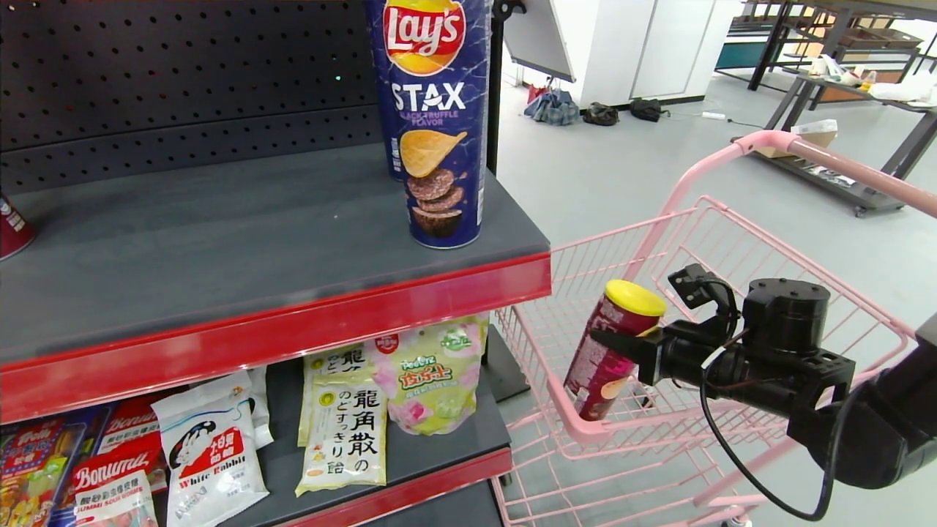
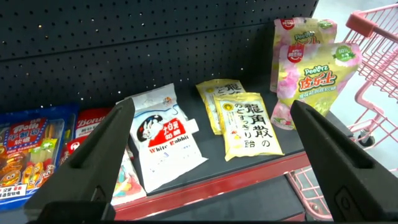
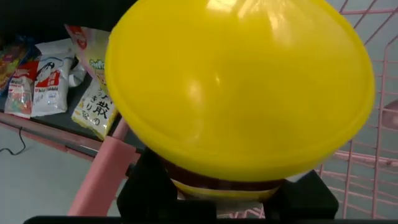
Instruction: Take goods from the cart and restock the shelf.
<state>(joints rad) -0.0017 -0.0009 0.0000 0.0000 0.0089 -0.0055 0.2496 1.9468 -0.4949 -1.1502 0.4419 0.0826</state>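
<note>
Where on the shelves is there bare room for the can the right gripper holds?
The upper shelf is bare between the red can at its left edge and the blue chip can at its right. The lower shelf is crowded with snack bags.

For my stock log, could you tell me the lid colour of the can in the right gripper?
The can has a yellow lid, clearest in the right wrist view.

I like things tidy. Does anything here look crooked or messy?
The can in the right gripper tilts over the cart, not upright. The bags on the lower shelf lie at mixed angles.
</note>
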